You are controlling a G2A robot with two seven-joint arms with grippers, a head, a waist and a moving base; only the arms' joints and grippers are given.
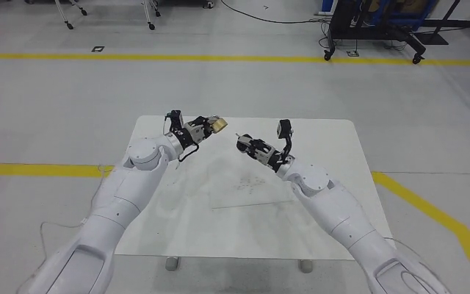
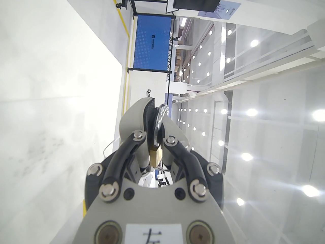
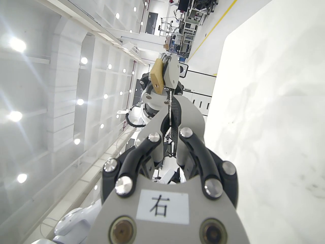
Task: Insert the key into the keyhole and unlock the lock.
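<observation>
A brass padlock (image 1: 216,125) hangs in the air above the far part of the white table (image 1: 323,220), with my left gripper (image 1: 206,126) shut on it. Between the same fingers in the left wrist view sits the brass body (image 2: 155,156), the silver shackle (image 2: 161,114) poking past the tips. My right gripper (image 1: 240,141) is shut on a thin silver key (image 3: 170,107), held a short way from the lock. In the right wrist view the key's tip points at the padlock (image 3: 157,76), a small gap below its keyhole face.
The table's top bears faint grey scuff marks (image 1: 250,184) near its middle. Yellow floor lines (image 1: 220,57) run behind and beside the table. Wheeled racks (image 1: 374,29) stand far back on the floor.
</observation>
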